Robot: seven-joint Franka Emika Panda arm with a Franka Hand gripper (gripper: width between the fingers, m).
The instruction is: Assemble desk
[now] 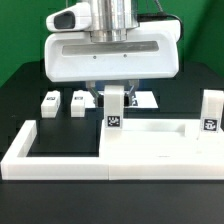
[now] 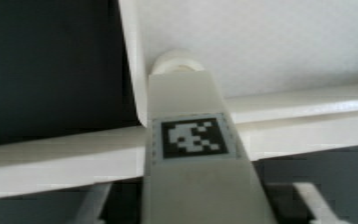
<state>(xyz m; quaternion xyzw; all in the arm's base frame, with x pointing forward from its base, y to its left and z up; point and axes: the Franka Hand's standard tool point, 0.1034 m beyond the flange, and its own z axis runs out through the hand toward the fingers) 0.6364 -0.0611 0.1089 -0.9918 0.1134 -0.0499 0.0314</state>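
Risking a crooked seat for the middle leg [image 1: 115,106] if pressed or turned while leaning off upright, and a tabletop [image 1: 165,142] nudged out of the border frame [image 1: 20,150] by any sideways shove. Risking also a slip of that leg if pinched too lightly or too near its tip. Standing upright at the tabletop's far corner toward 9 o'clock in the exterior view, tag facing the camera; matched by a second upright leg [image 1: 210,110] toward 3 o'clock. Lying on the black surface [image 1: 65,125] toward 10 o'clock, apart from the tabletop: a loose leg [image 1: 48,102] and its neighbour [image 1: 78,100]. Reaching straight down from 12 o'clock, wrist vertical, dark fingers [image 1: 96,96] flanking the middle leg on both sides. Cannot tell whether clamped on it or merely set around it. Filling the wrist view lengthwise, the same leg [image 2: 194,130], tag toward the lens, with the tabletop's rim [image 2: 60,165] crossing behind
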